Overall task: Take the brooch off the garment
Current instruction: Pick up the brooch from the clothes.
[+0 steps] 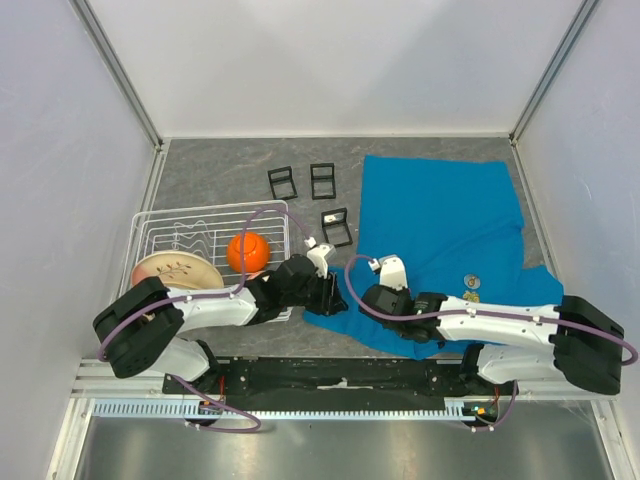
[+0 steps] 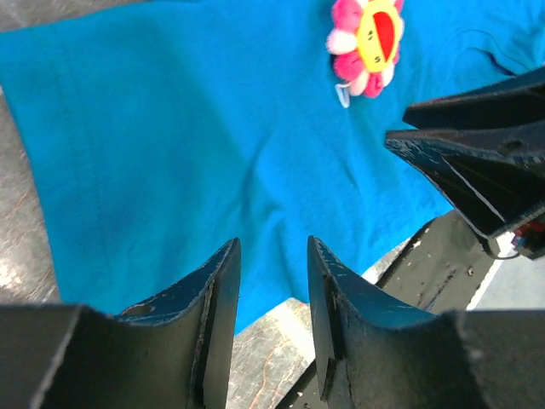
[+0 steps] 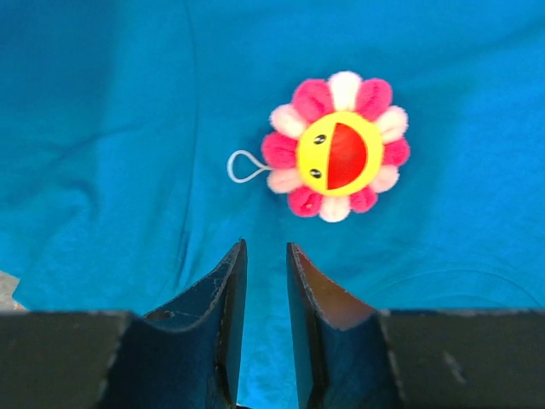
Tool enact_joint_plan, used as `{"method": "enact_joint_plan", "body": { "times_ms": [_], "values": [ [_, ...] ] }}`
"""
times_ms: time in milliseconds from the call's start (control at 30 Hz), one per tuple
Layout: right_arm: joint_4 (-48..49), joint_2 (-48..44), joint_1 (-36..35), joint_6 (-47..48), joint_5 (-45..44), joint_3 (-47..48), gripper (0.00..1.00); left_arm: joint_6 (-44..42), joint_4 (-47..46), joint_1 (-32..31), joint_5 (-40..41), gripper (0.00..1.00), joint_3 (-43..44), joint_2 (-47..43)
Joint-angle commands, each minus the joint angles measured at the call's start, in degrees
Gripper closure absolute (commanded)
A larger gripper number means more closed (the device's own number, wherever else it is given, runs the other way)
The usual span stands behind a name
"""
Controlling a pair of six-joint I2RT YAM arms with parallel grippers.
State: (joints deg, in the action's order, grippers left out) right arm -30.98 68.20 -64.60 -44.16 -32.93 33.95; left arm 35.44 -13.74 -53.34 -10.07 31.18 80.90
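Note:
The garment [image 1: 440, 225] is a teal-blue cloth spread flat on the right half of the table. The brooch [image 3: 336, 145] is a plush flower with pink and white petals, a yellow smiling face and a small white loop, and it lies on the garment [image 3: 102, 128]. My right gripper [image 3: 266, 245] hovers just short of it, jaws narrowly open with only cloth between them. My left gripper [image 2: 272, 243] is open and empty over the garment's near edge [image 2: 170, 170], with the brooch [image 2: 368, 43] farther off. Both grippers [image 1: 330, 293] [image 1: 372, 298] face each other; in the top view the arms hide the brooch.
A wire rack [image 1: 150, 225] at the left holds an orange ball [image 1: 247, 252] and a beige plate [image 1: 177, 270]. Three black square frames [image 1: 322, 180] stand on the grey table beside the garment. Two small round pins [image 1: 471, 288] lie on the cloth at the right.

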Motion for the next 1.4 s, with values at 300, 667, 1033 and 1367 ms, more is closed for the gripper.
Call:
{"method": "enact_joint_plan", "body": {
  "times_ms": [300, 667, 1033, 1367],
  "values": [
    [2.6, 9.8, -3.6, 1.1, -10.7, 6.8, 0.51, 3.3, -4.9, -0.3, 3.2, 0.56, -3.3, -0.2],
    [8.6, 12.6, -1.7, 3.5, -11.0, 5.7, 0.57, 3.3, -5.2, -0.3, 2.9, 0.56, -4.1, -0.8],
    [10.2, 15.2, -0.3, 2.2, -11.2, 4.1, 0.67, 3.3, -5.8, -0.4, 2.3, 0.56, -3.7, -0.2],
    [8.7, 13.1, 0.5, 3.3, -12.9, 4.9, 0.97, 2.6, -5.8, -0.4, 2.2, 0.56, -3.4, -0.2]
  ]
}}
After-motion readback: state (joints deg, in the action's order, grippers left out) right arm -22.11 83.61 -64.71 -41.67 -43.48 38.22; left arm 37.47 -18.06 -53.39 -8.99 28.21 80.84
